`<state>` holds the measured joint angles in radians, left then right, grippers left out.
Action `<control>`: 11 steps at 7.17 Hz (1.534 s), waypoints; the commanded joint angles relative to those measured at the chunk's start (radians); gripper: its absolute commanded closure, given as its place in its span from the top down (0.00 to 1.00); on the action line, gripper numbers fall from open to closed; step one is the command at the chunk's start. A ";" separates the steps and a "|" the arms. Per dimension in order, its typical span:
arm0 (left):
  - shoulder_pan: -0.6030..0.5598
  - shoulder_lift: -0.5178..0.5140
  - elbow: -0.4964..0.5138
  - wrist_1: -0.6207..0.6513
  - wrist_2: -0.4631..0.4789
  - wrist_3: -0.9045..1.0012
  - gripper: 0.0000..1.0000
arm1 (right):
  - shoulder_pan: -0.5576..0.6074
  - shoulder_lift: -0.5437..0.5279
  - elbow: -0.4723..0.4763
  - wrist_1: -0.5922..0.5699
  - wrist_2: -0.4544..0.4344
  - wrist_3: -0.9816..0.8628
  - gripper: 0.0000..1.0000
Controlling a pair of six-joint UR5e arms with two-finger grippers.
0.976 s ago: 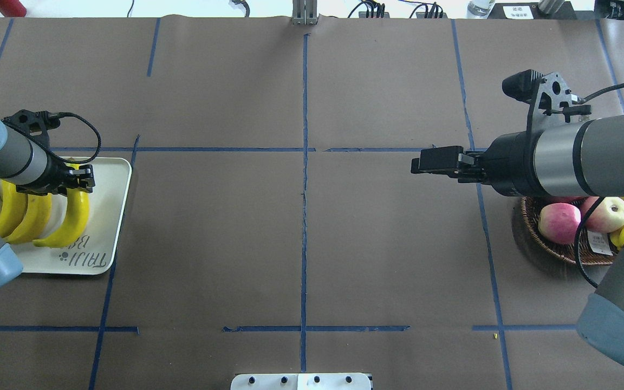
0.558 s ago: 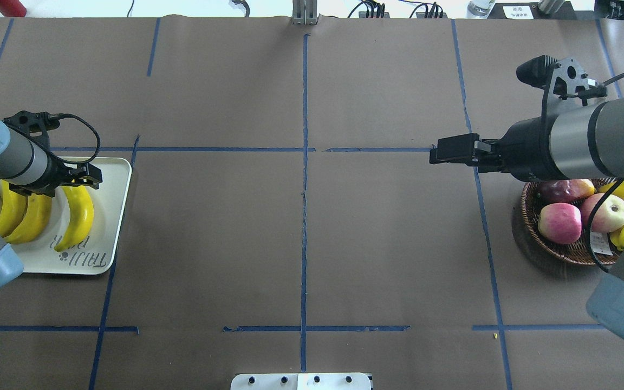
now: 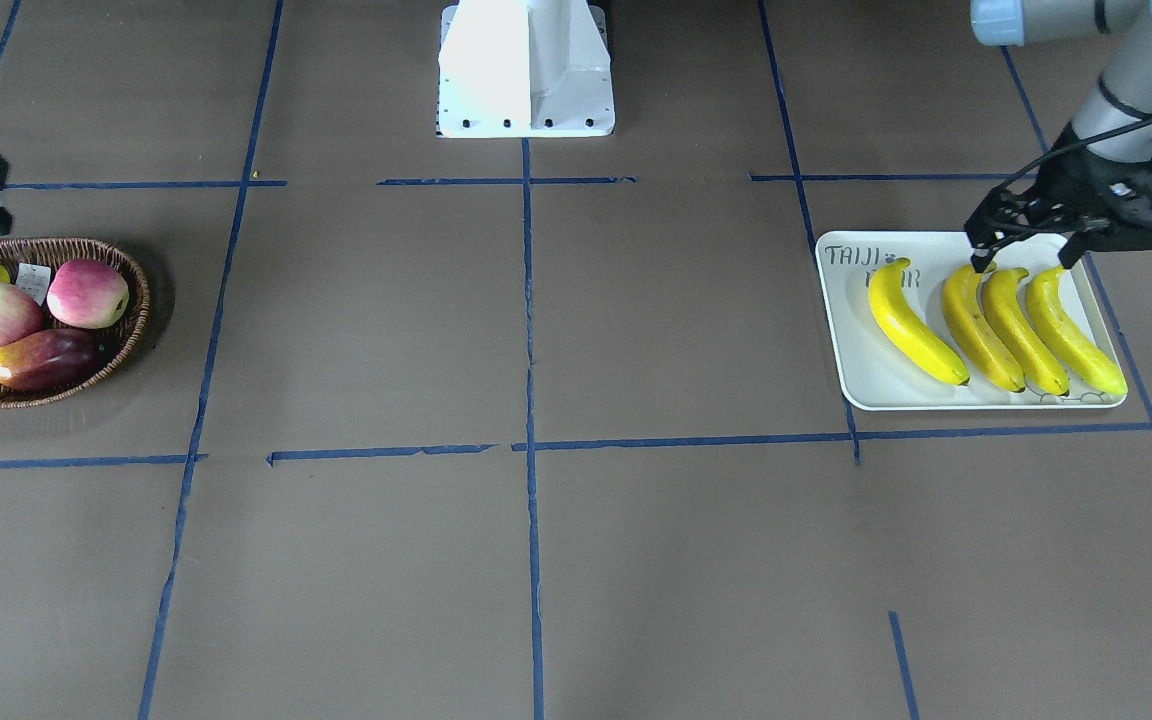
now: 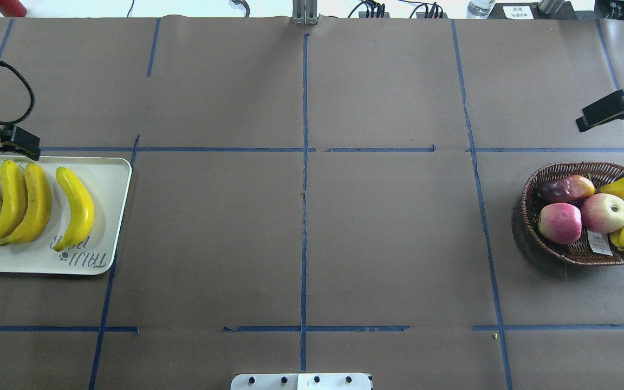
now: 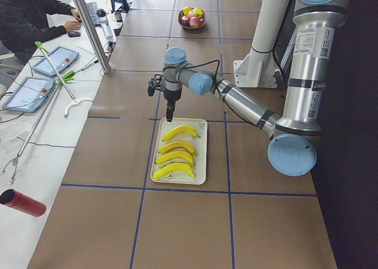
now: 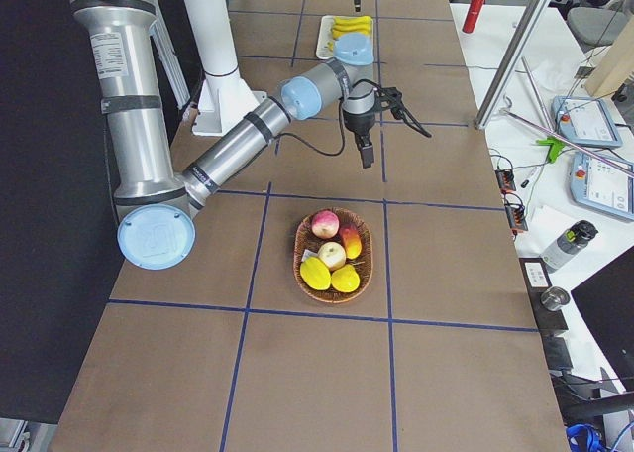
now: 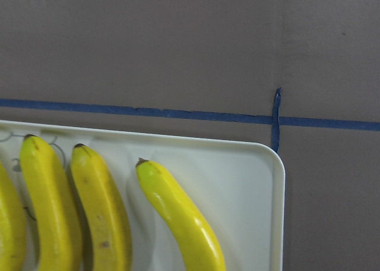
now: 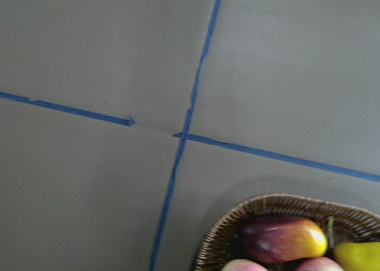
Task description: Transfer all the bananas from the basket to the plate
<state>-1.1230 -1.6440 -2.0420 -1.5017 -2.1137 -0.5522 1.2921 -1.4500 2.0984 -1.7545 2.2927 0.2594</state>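
Lifting off plate [image 4: 111, 179], L gripper [image 3: 1021, 263] has fingers [image 3: 981, 250] wide & empty; R gripper [image 4: 588, 122] backed off basket [image 4: 531, 189], fingers: can't tell. 4 bananas [image 4: 76, 208] plated, none in basket: prob. done.

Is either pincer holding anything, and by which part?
Nothing: the left pincer hangs open by the curved yellow bananas; the right pincer is empty too.
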 commanded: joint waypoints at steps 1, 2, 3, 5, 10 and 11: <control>-0.237 0.036 0.029 0.139 -0.052 0.417 0.99 | 0.227 -0.044 -0.186 -0.013 0.093 -0.422 1.00; -0.350 0.050 0.111 0.153 -0.128 0.560 0.99 | 0.287 -0.085 -0.239 -0.013 0.094 -0.563 1.00; -0.413 0.088 0.185 0.146 -0.216 0.660 0.99 | 0.320 -0.130 -0.244 -0.011 0.093 -0.594 1.00; -0.432 0.146 0.258 0.121 -0.227 0.669 0.99 | 0.337 -0.200 -0.244 0.001 0.088 -0.580 1.00; -0.503 0.178 0.372 0.034 -0.305 0.724 0.99 | 0.360 -0.236 -0.297 0.000 0.083 -0.580 1.00; -0.503 0.174 0.372 0.035 -0.305 0.724 0.99 | 0.390 -0.236 -0.342 0.000 0.117 -0.585 1.00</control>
<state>-1.6253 -1.4659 -1.6714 -1.4648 -2.4175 0.1729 1.6539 -1.6844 1.8021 -1.7547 2.3822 -0.3231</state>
